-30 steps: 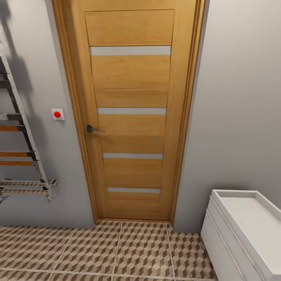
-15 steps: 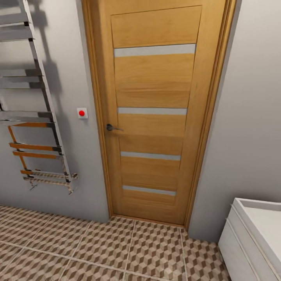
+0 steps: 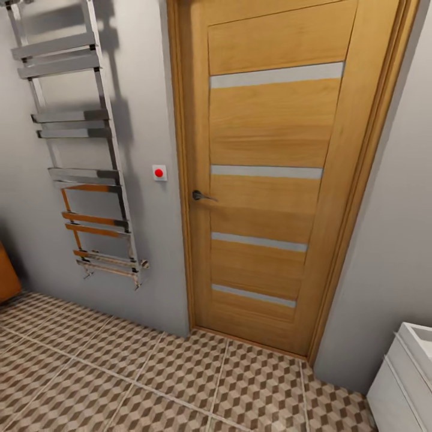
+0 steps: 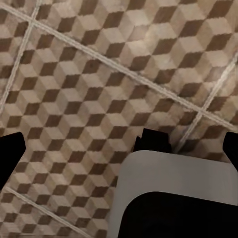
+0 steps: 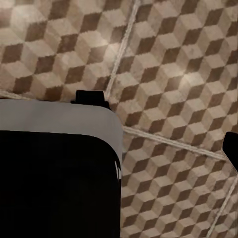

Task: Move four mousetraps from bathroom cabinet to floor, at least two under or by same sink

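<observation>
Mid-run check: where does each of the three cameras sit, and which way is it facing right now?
Head view: on the robot's head, facing the closed wooden door, the towel rail and the bathroom floor.
Left wrist view: on the left arm, looking down at the floor, past the robot's grey-and-black body.
Right wrist view: on the right arm, looking down likewise, the body beside it.
Shared: the cube-pattern floor.

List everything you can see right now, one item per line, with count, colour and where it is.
door: one, orange-brown wood with grey strips, centre of the wall
door handle: one, dark metal, door's left edge
wall switch: one, white with red dot, left of the door
towel rail: one, chrome, wall at left
bathroom floor: brown-beige cube tiles
white unit: one, lower right corner
orange-brown object: one, left edge, partly cut off
robot body: grey and black, over the tiles
</observation>
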